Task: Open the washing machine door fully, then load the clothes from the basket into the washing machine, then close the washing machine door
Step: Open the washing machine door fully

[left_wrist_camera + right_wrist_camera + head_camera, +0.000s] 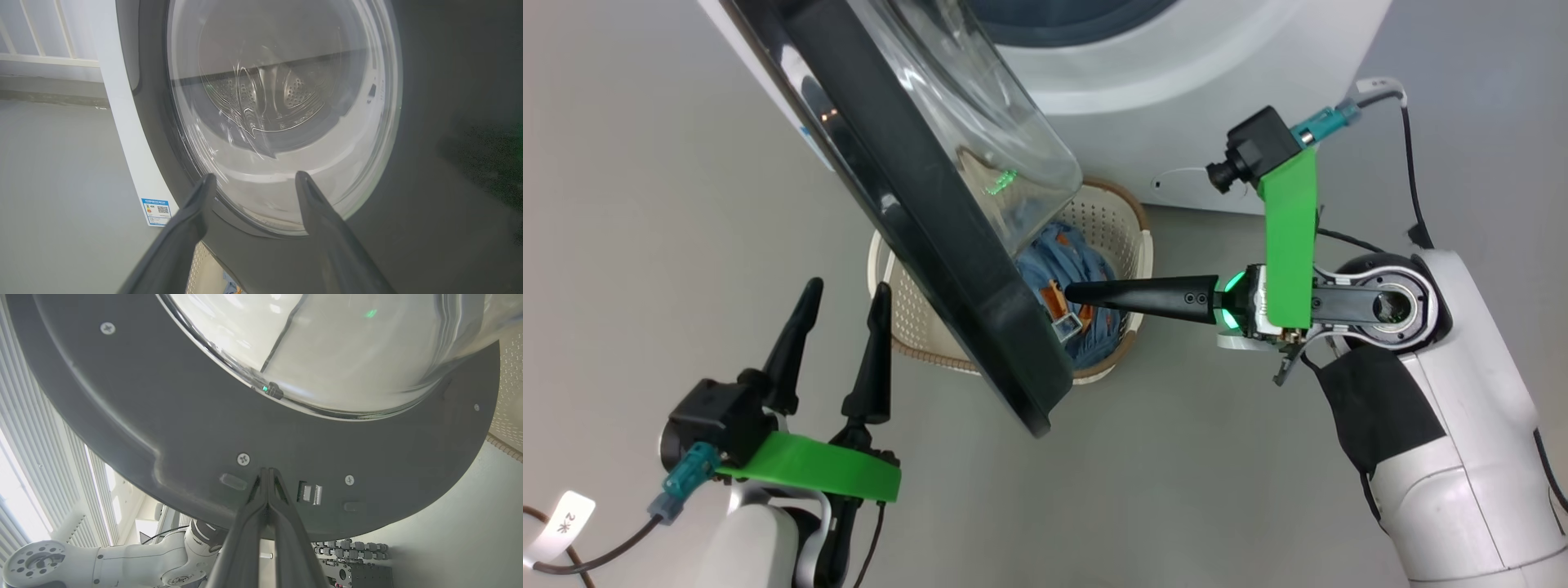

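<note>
Large round washing machine door [947,269], glossy black ring, clear glass bowl: part-open, edge-on, slanting over the cream perforated basket [1131,214] of light blue clothes [1086,265]; right gripper [1072,292], fingers closed on nothing, tip at the inner face beside the latch; left gripper [845,287], fingers spread, outer side, apart; right arm nearer, so probably pushes leftward.

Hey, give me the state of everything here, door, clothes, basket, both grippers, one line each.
clothes: heaped in the basket, not loaded.
basket: on the floor, upright.
washing machine door: partly open, swung out over the basket.
left gripper: open, empty.
right gripper: shut, empty, tips at the door's inner face.
</note>
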You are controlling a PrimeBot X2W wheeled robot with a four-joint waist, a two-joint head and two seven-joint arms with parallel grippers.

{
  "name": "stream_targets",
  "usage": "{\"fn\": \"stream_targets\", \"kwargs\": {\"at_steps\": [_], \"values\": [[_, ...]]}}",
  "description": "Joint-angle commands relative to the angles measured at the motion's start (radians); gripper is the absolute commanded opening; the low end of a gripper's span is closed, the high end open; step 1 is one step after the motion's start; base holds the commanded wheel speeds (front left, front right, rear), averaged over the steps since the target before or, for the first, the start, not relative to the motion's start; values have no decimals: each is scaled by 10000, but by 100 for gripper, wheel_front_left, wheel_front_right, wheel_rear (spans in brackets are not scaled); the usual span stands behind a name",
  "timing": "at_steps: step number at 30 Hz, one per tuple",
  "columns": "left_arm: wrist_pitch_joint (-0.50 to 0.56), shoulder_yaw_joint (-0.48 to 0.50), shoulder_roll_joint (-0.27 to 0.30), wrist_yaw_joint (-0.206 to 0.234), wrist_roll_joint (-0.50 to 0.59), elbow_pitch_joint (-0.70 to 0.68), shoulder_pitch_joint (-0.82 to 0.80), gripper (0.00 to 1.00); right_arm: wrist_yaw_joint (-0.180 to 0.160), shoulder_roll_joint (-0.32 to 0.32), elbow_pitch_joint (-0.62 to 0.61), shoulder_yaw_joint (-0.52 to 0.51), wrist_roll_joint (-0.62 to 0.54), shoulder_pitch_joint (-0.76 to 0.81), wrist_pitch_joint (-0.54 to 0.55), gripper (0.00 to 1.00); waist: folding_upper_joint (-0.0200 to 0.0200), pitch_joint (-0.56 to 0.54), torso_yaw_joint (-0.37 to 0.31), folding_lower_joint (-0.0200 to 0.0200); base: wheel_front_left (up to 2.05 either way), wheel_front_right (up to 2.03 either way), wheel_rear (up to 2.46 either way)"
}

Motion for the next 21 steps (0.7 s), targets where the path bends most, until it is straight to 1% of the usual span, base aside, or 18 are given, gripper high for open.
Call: {"fn": "stream_targets", "kwargs": {"at_steps": [1,12,21], "values": [[-65,415,260,-27,162,-192,64,100,17,260,-347,-71,25,235,-92,0,0,-242,-182,0,0,0,0],[-65,610,260,-27,327,-100,309,100,17,260,-563,-637,179,882,-599,0,0,-762,-427,0,0,0,0],[-65,796,265,-27,485,-108,663,100,17,260,-798,-880,333,1472,-1667,0,0,-1318,-900,0,0,0,0]]}}
